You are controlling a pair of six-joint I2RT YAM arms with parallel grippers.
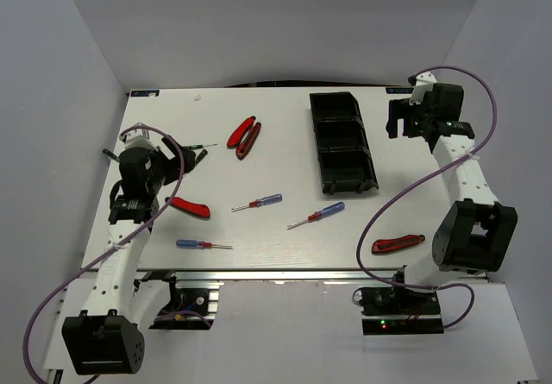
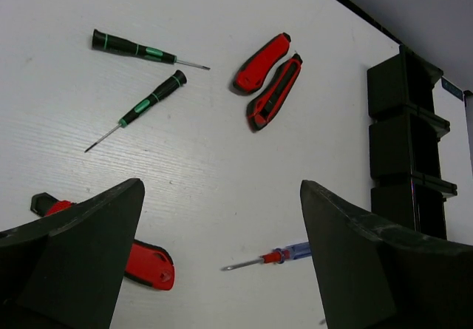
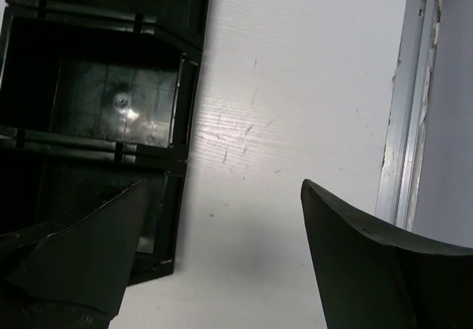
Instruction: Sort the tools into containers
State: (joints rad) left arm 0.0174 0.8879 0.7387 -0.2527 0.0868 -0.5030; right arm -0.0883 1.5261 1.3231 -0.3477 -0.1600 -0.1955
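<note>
Along the table's near edge, a blue-and-red screwdriver [image 1: 204, 244] is lying at seven o'clock and a red-handled tool [image 1: 398, 244] at five. Your left gripper [image 2: 220, 188] is hovering at nine, jaws released. Red utility knives are lying at eleven. Your right gripper [image 3: 222, 185], jaws likewise released, is hanging at one, beside the black tray [image 1: 342, 142].

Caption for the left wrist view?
Open left gripper above two green screwdrivers, red utility knives, a blue screwdriver, black tray beyond.

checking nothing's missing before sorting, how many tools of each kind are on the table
blue-and-red screwdrivers: 3
green-handled screwdrivers: 3
red-handled utility knives: 4
total: 10 tools
</note>
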